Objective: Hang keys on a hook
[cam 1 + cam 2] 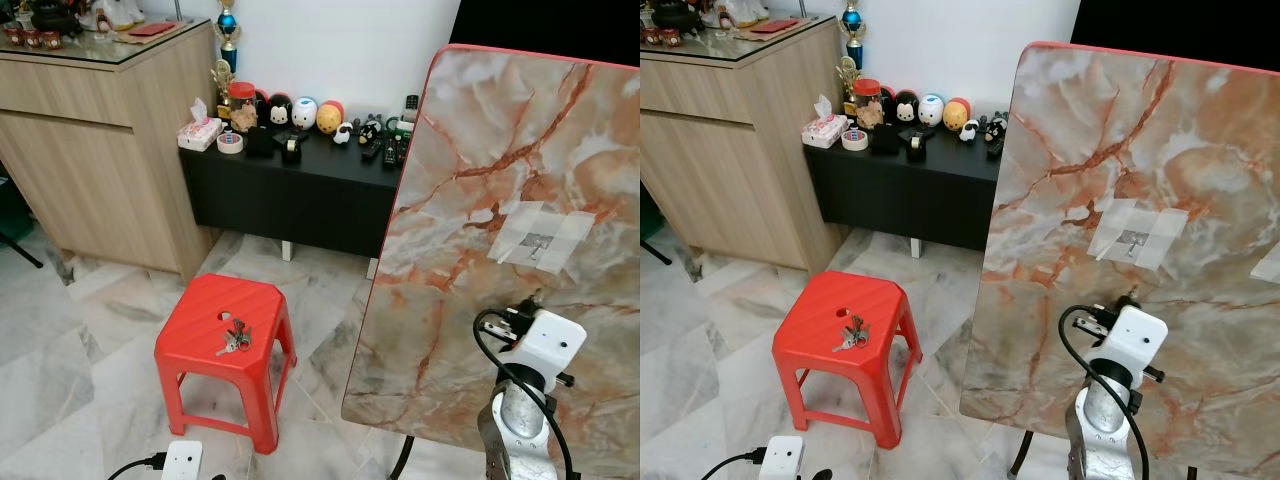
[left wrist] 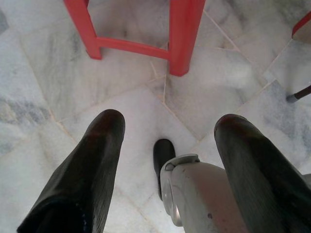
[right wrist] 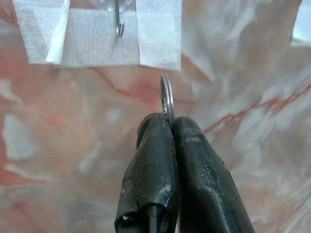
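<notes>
The key ring (image 3: 166, 97) is pinched between the right gripper (image 3: 171, 122) fingertips, held up in front of the tilted marble-patterned board (image 1: 470, 120), just short of the small metal hook (image 3: 118, 22) taped there under white strips of tape (image 3: 155, 34). The fingers are clamped tight together, only the top arc of the ring poking out beyond them. Odd, though: a bunch of keys (image 1: 236, 337) lies on the red stool (image 1: 200, 310), well apart from the board, so I can't tell what hangs from the ring, if anything.

This looks like the approach-to-hook step. The ring stands edge-on to the wrist camera, its long axis running straight out along the fingers toward the hook's side of the board, its opening facing sideways. The hook sits off to one side of the ring's line, tip curled. By my reading, the next move calls for a sideways shift to line up, then a lift so the ring passes over the tip and drops on. Tight tolerance here.

The left gripper (image 2: 165, 145) hangs low over the marble floor (image 2: 48, 97) by the stool's legs, fingers spread wide, holding nothing.
</notes>
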Motion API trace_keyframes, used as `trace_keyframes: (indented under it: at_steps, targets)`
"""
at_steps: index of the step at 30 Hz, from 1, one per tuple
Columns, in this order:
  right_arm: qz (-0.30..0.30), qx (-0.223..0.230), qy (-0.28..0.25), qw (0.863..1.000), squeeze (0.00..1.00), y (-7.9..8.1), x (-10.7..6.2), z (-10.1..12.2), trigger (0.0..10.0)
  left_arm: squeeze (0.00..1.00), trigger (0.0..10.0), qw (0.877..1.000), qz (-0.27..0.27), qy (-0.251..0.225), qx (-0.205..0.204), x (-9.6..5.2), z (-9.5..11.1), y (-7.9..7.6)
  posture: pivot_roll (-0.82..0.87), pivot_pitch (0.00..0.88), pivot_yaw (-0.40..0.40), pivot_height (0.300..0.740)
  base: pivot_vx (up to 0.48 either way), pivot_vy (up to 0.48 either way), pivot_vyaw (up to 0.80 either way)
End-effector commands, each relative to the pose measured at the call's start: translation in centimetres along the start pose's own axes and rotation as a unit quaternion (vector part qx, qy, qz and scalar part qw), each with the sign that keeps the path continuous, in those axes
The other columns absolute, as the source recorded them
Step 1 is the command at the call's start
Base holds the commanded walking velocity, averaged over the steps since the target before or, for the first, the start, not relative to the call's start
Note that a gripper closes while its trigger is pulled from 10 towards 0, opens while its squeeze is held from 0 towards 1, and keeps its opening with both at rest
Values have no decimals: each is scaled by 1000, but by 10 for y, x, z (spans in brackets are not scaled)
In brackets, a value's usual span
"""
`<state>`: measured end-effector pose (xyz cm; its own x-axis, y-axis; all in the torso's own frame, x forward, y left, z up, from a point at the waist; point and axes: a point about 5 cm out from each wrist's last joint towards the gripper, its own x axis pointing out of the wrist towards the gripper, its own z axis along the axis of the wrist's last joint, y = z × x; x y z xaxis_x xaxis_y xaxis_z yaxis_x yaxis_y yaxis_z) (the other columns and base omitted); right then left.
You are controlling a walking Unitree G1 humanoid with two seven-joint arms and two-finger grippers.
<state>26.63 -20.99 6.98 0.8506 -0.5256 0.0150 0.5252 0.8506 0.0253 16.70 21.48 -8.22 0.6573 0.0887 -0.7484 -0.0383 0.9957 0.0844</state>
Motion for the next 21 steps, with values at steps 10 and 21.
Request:
trace_keyframes:
  at_steps: [10,21]
  targets:
    - [1,-55,-68,996,0,3,11,24,10000,0,10000,1000,-6,8,10,-1,-3,-3,19,2,-96,729,0,0,0]
    - [-40,-102,-101,989,0,-6,13,34,10000,0,10000,1000,-5,11,9,-1,-5,-2,17,2,-96,729,0,0,0]
